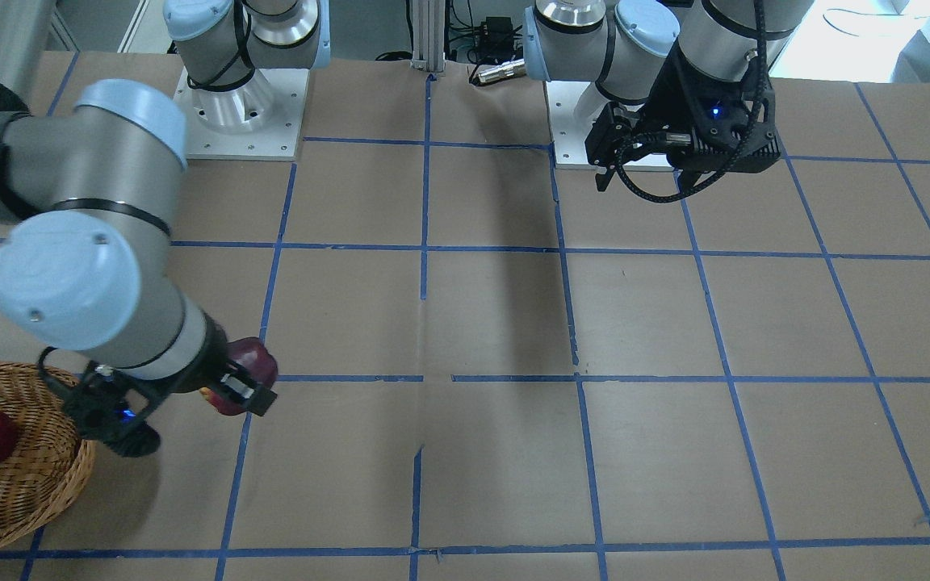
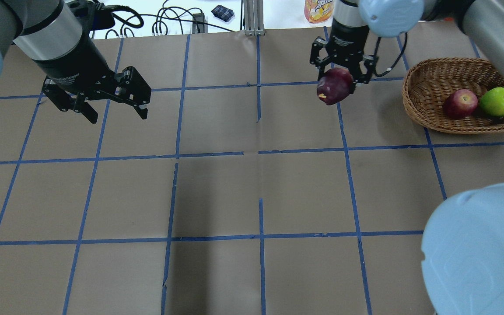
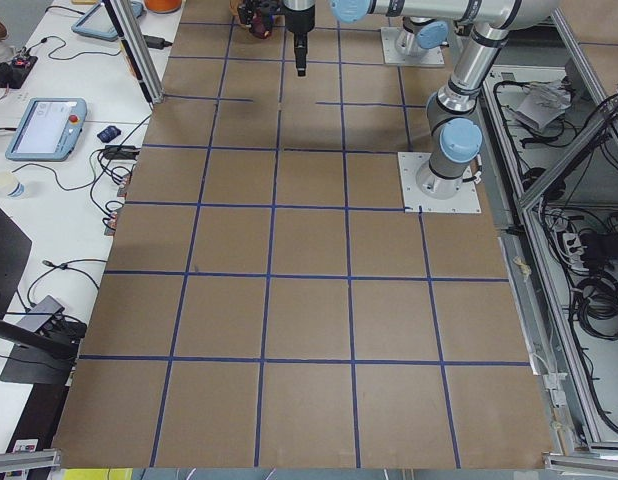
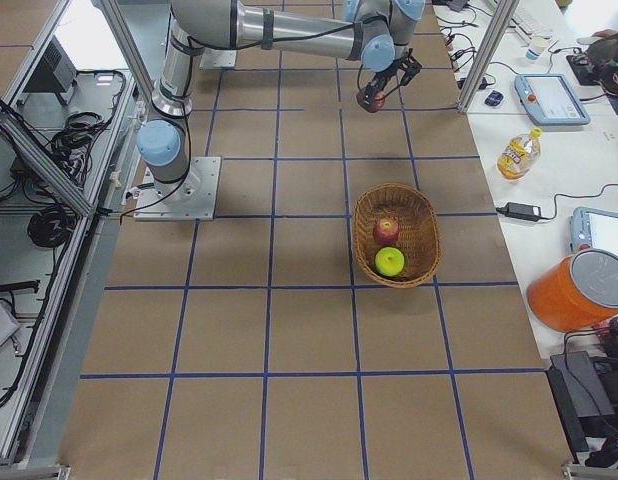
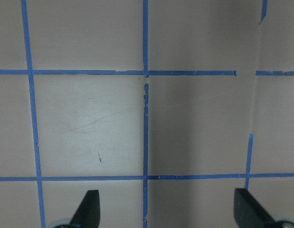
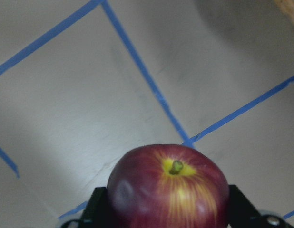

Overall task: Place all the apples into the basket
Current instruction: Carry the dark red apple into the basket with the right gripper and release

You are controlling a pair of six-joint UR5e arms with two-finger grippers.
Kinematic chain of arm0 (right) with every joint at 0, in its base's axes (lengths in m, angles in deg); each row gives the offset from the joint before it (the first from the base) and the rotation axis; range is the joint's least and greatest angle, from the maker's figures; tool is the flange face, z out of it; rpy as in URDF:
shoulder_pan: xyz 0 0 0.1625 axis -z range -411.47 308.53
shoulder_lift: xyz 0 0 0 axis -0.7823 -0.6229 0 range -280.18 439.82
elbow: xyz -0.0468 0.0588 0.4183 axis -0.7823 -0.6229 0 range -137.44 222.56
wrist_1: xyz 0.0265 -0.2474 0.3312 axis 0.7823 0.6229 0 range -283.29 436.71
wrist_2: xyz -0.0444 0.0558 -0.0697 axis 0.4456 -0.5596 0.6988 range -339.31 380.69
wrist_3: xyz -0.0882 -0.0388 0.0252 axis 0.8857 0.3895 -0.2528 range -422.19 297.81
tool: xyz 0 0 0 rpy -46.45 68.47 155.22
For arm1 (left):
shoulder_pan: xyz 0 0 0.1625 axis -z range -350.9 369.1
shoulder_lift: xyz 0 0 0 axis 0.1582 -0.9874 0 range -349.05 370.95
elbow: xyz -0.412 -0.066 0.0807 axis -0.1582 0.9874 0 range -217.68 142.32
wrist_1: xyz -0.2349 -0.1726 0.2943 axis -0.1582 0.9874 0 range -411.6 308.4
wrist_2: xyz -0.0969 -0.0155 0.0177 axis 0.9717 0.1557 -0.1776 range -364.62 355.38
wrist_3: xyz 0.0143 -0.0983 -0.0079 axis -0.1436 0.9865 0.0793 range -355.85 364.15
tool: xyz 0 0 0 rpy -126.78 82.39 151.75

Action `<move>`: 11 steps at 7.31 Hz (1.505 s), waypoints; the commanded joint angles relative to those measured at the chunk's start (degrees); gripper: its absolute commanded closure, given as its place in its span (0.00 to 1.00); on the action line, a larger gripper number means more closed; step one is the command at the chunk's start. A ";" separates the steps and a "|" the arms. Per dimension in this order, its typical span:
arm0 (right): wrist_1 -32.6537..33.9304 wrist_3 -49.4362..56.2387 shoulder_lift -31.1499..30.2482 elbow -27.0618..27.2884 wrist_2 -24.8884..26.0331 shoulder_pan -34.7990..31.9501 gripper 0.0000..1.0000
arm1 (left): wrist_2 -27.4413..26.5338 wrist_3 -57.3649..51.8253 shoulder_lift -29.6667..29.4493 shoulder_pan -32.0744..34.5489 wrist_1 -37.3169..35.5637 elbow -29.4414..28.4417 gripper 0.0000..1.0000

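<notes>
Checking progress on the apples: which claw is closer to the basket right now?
Right. The right claw holds the maroon apple a short way from the basket; the left claw hangs open across the table, far from it.

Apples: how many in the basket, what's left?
Done: red apple and green apple lie in the basket. In hand: right gripper shut on the maroon apple, off to the basket's side. Remaining: carry it over and release. Left gripper open, empty.
</notes>
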 commanded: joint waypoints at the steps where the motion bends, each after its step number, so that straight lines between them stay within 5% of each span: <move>1: -1.18 18.97 -0.36 0.34 3.27 9.89 1.00 | -0.12 0.01 0.07 0.00 0.00 0.00 0.00; 4: 4.76 34.48 3.93 0.60 8.28 16.94 1.00 | -0.12 -0.08 0.16 0.00 0.00 0.09 0.00; 8: 11.04 37.67 9.30 0.69 8.38 17.92 1.00 | -0.20 -0.08 0.16 0.00 0.00 0.09 0.00; 9: 11.13 37.85 9.83 0.69 8.64 17.92 0.81 | -0.12 -0.08 0.16 0.00 0.00 0.09 0.00; 10: 11.04 38.03 9.92 0.78 10.47 18.01 0.11 | -0.12 -0.08 0.16 0.00 0.00 0.09 0.00; 11: 10.26 38.47 9.84 0.78 12.75 18.62 0.00 | -0.12 -0.08 0.16 0.00 0.00 0.09 0.00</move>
